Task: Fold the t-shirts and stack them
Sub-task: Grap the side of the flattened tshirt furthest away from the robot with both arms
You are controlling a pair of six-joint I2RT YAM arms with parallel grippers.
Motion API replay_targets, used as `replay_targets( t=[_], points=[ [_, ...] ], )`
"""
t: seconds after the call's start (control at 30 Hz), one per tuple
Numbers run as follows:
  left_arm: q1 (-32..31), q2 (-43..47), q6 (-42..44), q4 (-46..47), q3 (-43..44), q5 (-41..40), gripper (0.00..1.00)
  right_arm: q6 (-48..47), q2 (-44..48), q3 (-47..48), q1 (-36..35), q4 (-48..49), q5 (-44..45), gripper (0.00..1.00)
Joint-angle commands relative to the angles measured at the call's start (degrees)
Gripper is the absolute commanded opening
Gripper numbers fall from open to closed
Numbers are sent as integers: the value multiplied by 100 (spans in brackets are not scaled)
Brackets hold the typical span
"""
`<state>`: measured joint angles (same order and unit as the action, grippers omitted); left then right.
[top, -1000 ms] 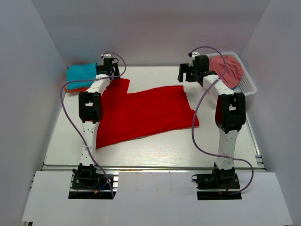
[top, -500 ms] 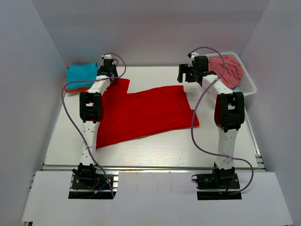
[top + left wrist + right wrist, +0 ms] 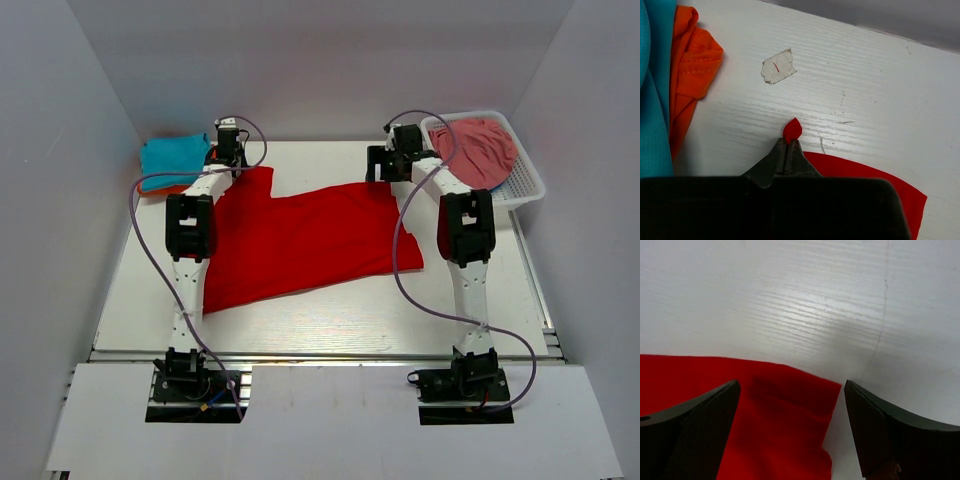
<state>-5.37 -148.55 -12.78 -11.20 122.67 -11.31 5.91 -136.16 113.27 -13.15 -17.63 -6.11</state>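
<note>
Folding of the red t-shirt (image 3: 300, 240) is only at its start. It lies flat across the middle of the tabletop (image 3: 330, 320), already folded in half lengthwise, and both arms reach to its far edge. The left jaws are clenched on the shirt's far left corner. The right jaws stand wide apart above its far right corner, gripping nothing.

At the far left of the tabletop a teal t-shirt (image 3: 172, 153) sits folded on an orange t-shirt (image 3: 692, 60); these look like the finished part of the stack. A pink garment (image 3: 482, 150) is heaped in a white basket (image 3: 528, 186) at the far right, apparently waiting its turn. The job looks half done at best: the red shirt has to be folded further and put on the pile, and the basket emptied.

Only the overhead view takes in the whole layout of shirt, pile and basket, but there the arms hide both grips. The left wrist view shows the pinch: a small red tip (image 3: 792, 131) pokes out past the closed jaws. A scrap of tape (image 3: 777, 66) lies on the bare tabletop beyond, and the orange and teal cloth is off to the side. The right wrist view shows the open jaws straddling the red corner (image 3: 805, 390); whether they touch the cloth cannot be told.
</note>
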Motion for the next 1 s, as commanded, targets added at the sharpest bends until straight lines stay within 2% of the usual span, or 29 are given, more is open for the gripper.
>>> replay_targets(
  t=[0.0,0.03,0.23,0.27,0.33,0.37,0.4,0.6,0.8,0.93,0.97],
  points=[
    [-17,370,-50,-356,-332,235,0,226,-156,397,-13,-285,531,90],
    [-17,371,-50,-304,-332,235,0,261,-244,406,5,-320,549,90],
    [-17,371,-50,-304,-332,182,0,323,-315,318,-4,-523,726,61],
    [-17,371,3,-304,-332,182,0,340,-289,292,-12,-531,725,43],
    [-17,371,3,-304,-332,234,0,358,-253,248,-12,-514,673,25],
    [-17,423,3,-243,-332,235,0,384,-236,265,5,-496,672,8],
    [-17,423,3,-242,-332,235,0,402,-218,318,-4,-487,655,0],
    [-17,968,65,565,-877,524,0,148,54,380,-12,101,672,0],
    [-17,1530,12,883,-1228,577,0,-327,325,204,-3,839,435,0],
    [-17,1916,-49,1084,-1508,753,0,-442,669,-226,-12,1051,181,0],
    [-17,2048,-50,1181,-1805,866,0,-433,704,-366,-4,1042,119,0]
  ],
)
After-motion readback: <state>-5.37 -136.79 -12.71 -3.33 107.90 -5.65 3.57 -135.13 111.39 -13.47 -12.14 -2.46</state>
